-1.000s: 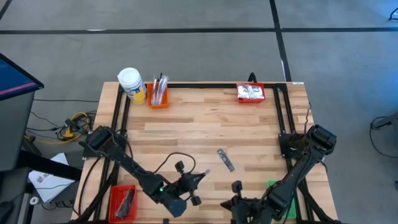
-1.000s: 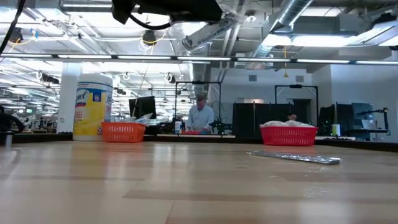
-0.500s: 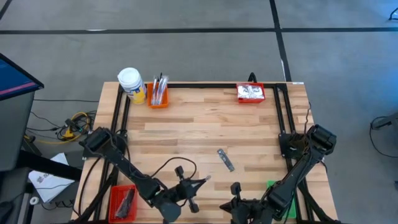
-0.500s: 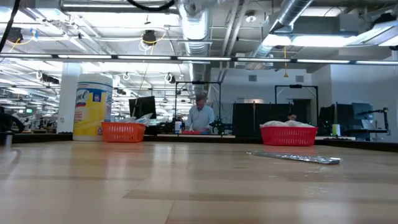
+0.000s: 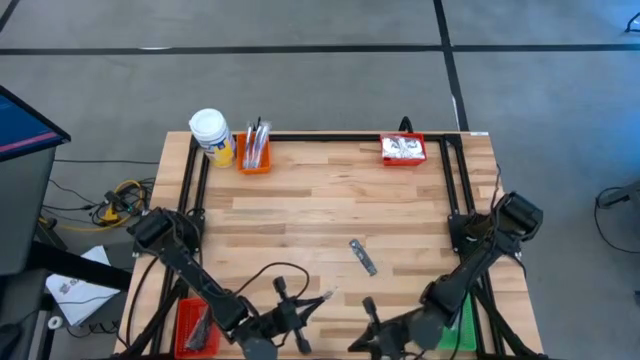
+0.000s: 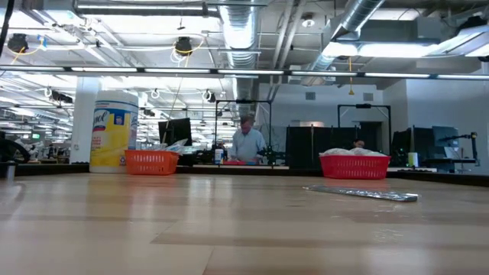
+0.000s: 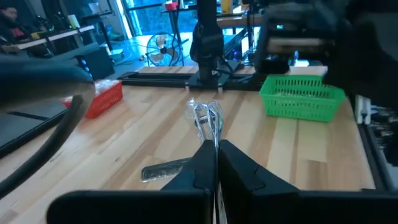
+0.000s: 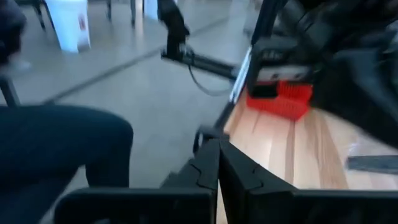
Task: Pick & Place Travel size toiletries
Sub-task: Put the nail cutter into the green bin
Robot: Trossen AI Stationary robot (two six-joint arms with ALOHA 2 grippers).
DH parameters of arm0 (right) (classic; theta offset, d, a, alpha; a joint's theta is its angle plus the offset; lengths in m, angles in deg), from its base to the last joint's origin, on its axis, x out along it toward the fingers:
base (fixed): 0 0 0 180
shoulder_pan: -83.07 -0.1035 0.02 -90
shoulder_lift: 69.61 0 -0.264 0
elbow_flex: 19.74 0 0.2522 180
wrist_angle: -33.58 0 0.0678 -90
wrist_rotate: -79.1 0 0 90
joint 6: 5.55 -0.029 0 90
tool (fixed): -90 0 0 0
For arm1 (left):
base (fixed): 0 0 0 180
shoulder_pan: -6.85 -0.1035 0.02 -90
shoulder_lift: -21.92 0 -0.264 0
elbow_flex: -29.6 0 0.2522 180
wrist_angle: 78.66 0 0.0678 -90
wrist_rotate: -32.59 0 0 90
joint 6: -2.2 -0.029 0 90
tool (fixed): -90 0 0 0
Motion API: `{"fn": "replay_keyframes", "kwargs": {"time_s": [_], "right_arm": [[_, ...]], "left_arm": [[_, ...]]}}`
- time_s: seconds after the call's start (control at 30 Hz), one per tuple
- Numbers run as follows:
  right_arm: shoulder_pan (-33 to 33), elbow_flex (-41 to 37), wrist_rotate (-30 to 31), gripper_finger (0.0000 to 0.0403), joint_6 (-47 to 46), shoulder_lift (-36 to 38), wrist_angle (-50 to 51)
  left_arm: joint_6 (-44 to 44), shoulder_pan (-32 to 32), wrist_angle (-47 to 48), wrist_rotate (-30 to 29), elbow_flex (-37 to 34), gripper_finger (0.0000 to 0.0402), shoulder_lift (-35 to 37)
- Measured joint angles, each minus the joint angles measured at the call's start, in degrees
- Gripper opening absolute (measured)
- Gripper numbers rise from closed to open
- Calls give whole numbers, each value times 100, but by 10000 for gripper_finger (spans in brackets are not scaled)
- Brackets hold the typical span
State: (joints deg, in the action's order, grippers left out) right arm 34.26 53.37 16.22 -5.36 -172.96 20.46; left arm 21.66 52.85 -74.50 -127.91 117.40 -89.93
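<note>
Table (image 5: pixel 320 210) was pale wood planks, smooth, slight sheen. Sachet (image 5: pixel 363 256) was shiny, crinkled foil. Green basket (image 7: pixel 303 95) was plastic mesh.

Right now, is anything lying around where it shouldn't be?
Yes: one silvery sachet lies loose on the bare wood, away from the bins. Other toiletries sit in the orange bin, the red bins and the green basket.

Left arm reaches from its left-edge base toward the near table edge, where the left gripper (image 7: pixel 216 163) pinches a silvery sachet (image 7: pixel 206 118) between closed fingers. Right arm folds from its right-edge base down to the near edge; the right gripper (image 8: pixel 217 163) is closed, holding nothing.
</note>
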Motion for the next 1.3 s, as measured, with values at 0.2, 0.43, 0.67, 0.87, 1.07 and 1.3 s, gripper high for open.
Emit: {"fn": "replay_keyframes", "kwargs": {"time_s": [0.2,0.43,0.67,0.87,1.07,1.3], "right_arm": [[-2,-920,-7,0,393,474,-1855],[64,-2201,-30,0,628,632,-4658],[192,-2262,-39,0,769,630,-4975],[213,-2011,-23,11,1279,1102,-5338],[389,-1985,69,76,1181,2502,-4248],[467,-1982,3,192,165,3198,-2596]], "left_arm": [[-331,141,-639,-23,0,1,0],[-618,220,-1170,-20,0,2,0],[-2194,-351,-3196,1423,0,2,-2],[-3101,-599,-4157,1929,19,2,461],[-3713,-499,-4158,1855,35,2,1151],[-3991,-426,-4132,2440,26,2,1150]]}}
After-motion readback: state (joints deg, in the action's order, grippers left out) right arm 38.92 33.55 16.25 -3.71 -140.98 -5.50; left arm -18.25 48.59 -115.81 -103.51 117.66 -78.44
